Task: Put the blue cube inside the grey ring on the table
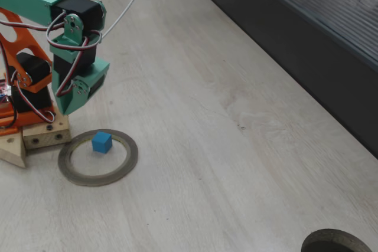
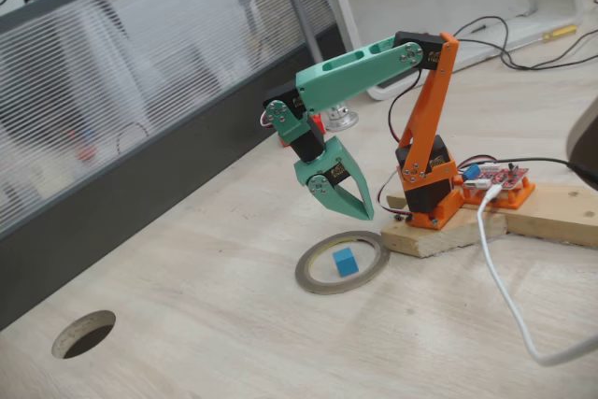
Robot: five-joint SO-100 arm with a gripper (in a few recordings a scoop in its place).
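The blue cube (image 1: 101,142) (image 2: 347,262) rests on the table (image 1: 236,146) (image 2: 234,343) inside the grey ring (image 1: 97,180) (image 2: 310,279), a little off centre toward the arm's base. It touches no part of the rim. My green gripper (image 1: 66,109) (image 2: 367,216) hangs above the ring's edge nearest the base, pointing down. Its fingertips meet and hold nothing, and it is clear of both cube and ring.
The arm stands on a wooden block (image 1: 41,137) (image 2: 448,231) right beside the ring. A dark ribbed panel (image 1: 307,33) (image 2: 140,137) walls one side of the table. A dark round hole (image 1: 336,243) (image 2: 84,334) lies farther off. A white cable (image 2: 505,296) trails across the table.
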